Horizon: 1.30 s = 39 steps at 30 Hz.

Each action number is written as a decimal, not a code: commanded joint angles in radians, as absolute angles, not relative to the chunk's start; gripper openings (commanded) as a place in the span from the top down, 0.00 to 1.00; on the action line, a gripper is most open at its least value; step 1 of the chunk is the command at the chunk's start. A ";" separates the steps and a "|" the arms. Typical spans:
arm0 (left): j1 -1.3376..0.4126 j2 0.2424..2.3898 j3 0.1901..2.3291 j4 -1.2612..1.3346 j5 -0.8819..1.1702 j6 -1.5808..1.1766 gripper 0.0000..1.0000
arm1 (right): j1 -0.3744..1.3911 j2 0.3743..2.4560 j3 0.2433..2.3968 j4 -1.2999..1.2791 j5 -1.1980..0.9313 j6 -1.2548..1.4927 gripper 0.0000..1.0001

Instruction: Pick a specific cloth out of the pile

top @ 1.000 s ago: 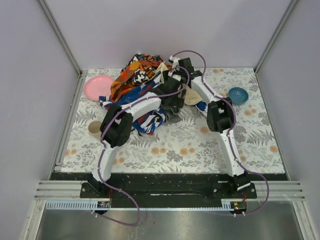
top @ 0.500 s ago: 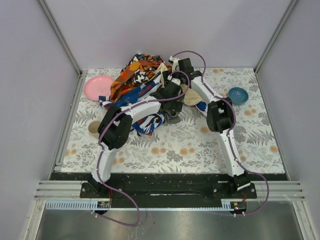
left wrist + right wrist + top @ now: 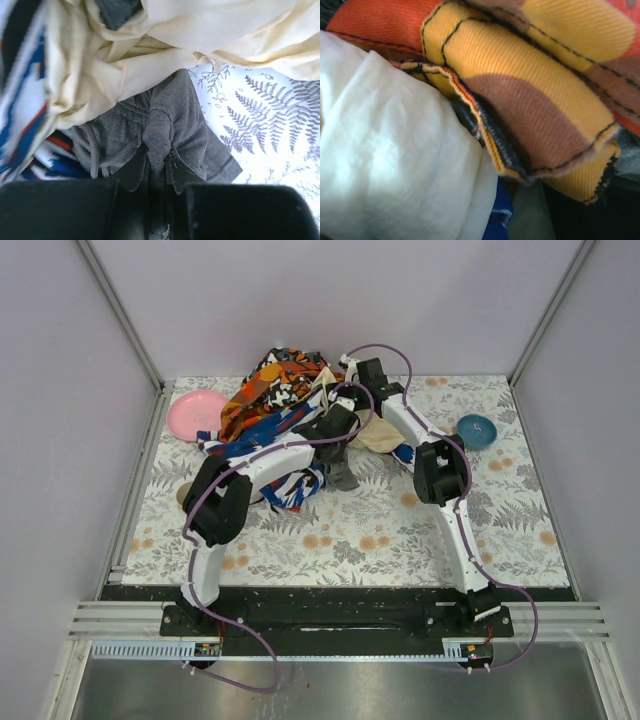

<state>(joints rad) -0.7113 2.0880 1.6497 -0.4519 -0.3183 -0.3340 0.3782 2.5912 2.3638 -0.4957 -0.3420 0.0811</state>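
1 grey cloth (image 3: 170,120) | left jaws pinching it | right jaws state unclear | 1 pile (image 3: 275,390)

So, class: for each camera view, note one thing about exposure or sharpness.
Top external: even light, sharp throughout. Left wrist: the grey cloth is crisp, the cream cloth washes out. Right wrist: close and soft, with the white fabric glaring.

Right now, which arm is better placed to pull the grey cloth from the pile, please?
Left. The left gripper is shut on a fold of the grey cloth at the edge of the pile; the right gripper is buried in other fabrics.
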 commanded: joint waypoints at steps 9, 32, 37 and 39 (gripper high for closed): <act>-0.750 1.642 1.742 -0.506 -0.137 -0.232 1.00 | 0.379 2.611 2.312 -0.560 -0.259 0.112 0.00; -0.750 1.161 1.918 -0.465 0.187 -0.204 1.00 | 0.365 2.545 2.277 -0.583 -0.235 0.101 0.00; -0.750 1.126 1.907 -0.460 0.184 -0.239 1.00 | 0.367 2.412 2.192 -0.581 -0.201 0.081 0.01; -0.750 1.126 1.908 -0.460 0.205 -0.258 1.00 | 0.365 2.347 2.142 -0.577 -0.196 0.075 0.01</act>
<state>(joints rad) -0.7479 1.1316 1.8957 -0.5735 0.1547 -0.2138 0.3729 2.5153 2.2089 -0.5529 -0.2577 0.1005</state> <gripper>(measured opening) 0.151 0.993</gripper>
